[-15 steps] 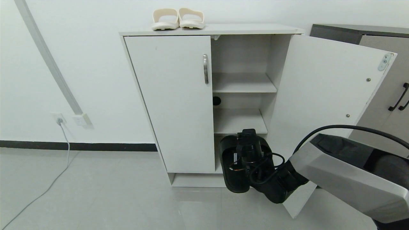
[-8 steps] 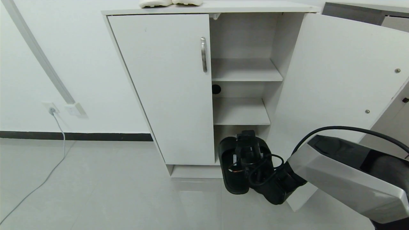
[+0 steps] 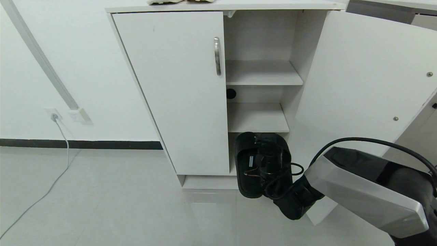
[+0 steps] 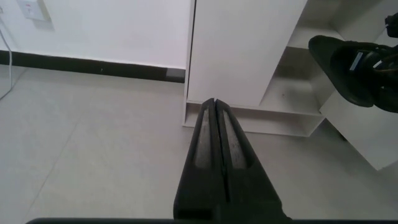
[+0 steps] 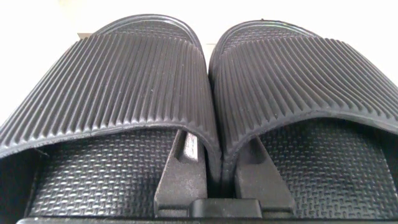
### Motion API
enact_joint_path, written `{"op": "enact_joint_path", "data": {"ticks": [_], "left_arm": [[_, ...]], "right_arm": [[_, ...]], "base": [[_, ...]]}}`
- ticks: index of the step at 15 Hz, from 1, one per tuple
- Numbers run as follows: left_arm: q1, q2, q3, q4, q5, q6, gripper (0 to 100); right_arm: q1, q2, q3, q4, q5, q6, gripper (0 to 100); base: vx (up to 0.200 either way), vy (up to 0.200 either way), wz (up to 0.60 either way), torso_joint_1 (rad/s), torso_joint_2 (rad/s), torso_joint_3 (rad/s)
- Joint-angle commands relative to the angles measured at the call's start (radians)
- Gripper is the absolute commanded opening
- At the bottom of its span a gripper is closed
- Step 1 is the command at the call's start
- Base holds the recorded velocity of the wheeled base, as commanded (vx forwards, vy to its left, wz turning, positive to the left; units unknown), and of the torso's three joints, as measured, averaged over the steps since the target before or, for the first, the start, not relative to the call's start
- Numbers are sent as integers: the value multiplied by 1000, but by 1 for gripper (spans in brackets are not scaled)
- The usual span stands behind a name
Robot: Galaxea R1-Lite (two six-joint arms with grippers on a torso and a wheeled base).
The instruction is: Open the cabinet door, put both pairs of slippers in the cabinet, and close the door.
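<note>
The white cabinet (image 3: 170, 85) has its left door shut and its right door (image 3: 358, 68) swung wide open. My right gripper (image 3: 264, 160) is shut on the pair of black slippers (image 3: 247, 171), pinching their inner straps together (image 5: 217, 180). The black slippers' toes are at the mouth of the bottom compartment, below the lower shelf (image 3: 256, 118). The ribbed straps of the black slippers (image 5: 124, 81) rise over my fingers (image 5: 183, 171). The beige slippers (image 3: 164, 1) lie on the cabinet top. My left gripper (image 4: 214, 102) is shut on nothing, low over the floor and pointing at the cabinet base, with the black slippers (image 4: 348, 62) farther off.
A wall socket with a grey cable (image 3: 53, 116) is at the left, and the cable trails over the floor. A grey cabinet (image 3: 423, 10) stands behind the open door. The tiled floor (image 3: 102, 205) in front of the shut door is free.
The head camera has come closer to the cabinet and tipped down. My right gripper has carried the black slippers forward, toes now under the lower shelf's edge.
</note>
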Motion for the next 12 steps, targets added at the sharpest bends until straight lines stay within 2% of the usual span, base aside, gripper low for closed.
{"op": "enact_joint_path", "data": {"ticks": [1, 2, 12], "left_arm": [[0, 2, 0, -1, 1, 0, 0], [0, 2, 0, 0, 1, 0, 0], [0, 2, 0, -1, 1, 0, 0]], "right_arm": [[0, -1, 0, -2, 0, 0, 0], [0, -3, 0, -2, 0, 0, 0], [-5, -3, 6, -3, 0, -2, 0]], "base": [[0, 0, 0, 0, 0, 0], [0, 0, 0, 0, 0, 0], [200, 0, 0, 4, 2, 1]]}}
